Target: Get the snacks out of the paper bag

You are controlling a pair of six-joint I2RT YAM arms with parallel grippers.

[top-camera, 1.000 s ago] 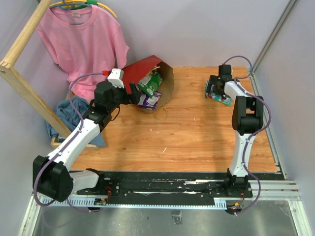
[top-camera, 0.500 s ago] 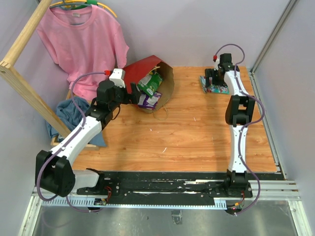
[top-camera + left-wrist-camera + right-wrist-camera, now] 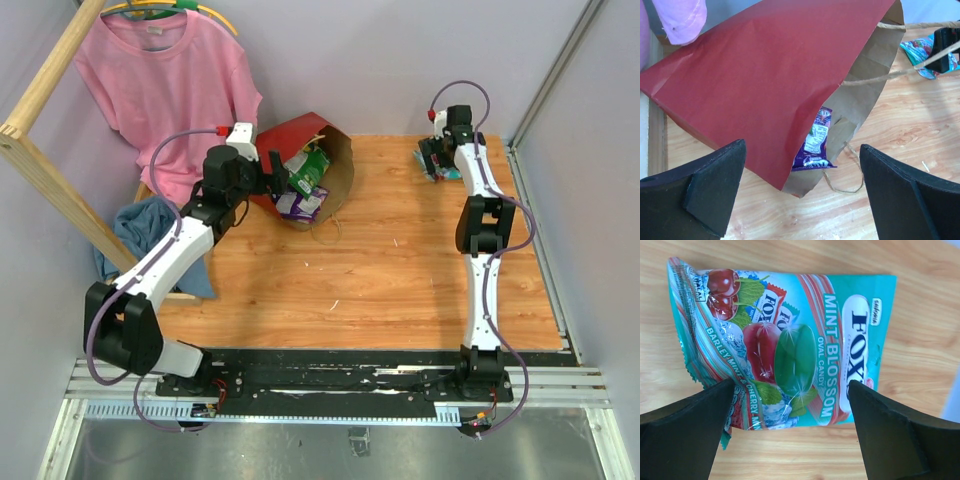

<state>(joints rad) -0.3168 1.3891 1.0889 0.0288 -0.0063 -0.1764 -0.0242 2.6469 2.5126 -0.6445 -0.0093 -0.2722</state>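
The dark red paper bag [image 3: 305, 135] lies on its side at the back of the table, mouth toward the right, brown inside. A purple packet [image 3: 300, 205] and a green packet [image 3: 306, 165] show in its mouth. In the left wrist view the bag [image 3: 765, 75] fills the frame with the purple packet [image 3: 816, 137] under its edge. My left gripper [image 3: 272, 178] is open beside the bag's near side, holding nothing [image 3: 802, 197]. A teal Fox's mint packet [image 3: 790, 347] lies flat at the back right [image 3: 448, 172]. My right gripper [image 3: 432, 160] is open just above it [image 3: 790, 432].
A pink T-shirt [image 3: 170, 90] hangs at the back left on a wooden frame [image 3: 50, 170]. A blue cloth [image 3: 150, 235] lies at the table's left edge. The bag's thin loop handle [image 3: 328, 228] lies on the wood. A metal rail [image 3: 545, 250] borders the right side.
My left gripper has moved slightly toward the back. My right arm has stretched further back, its gripper staying over the teal packet.
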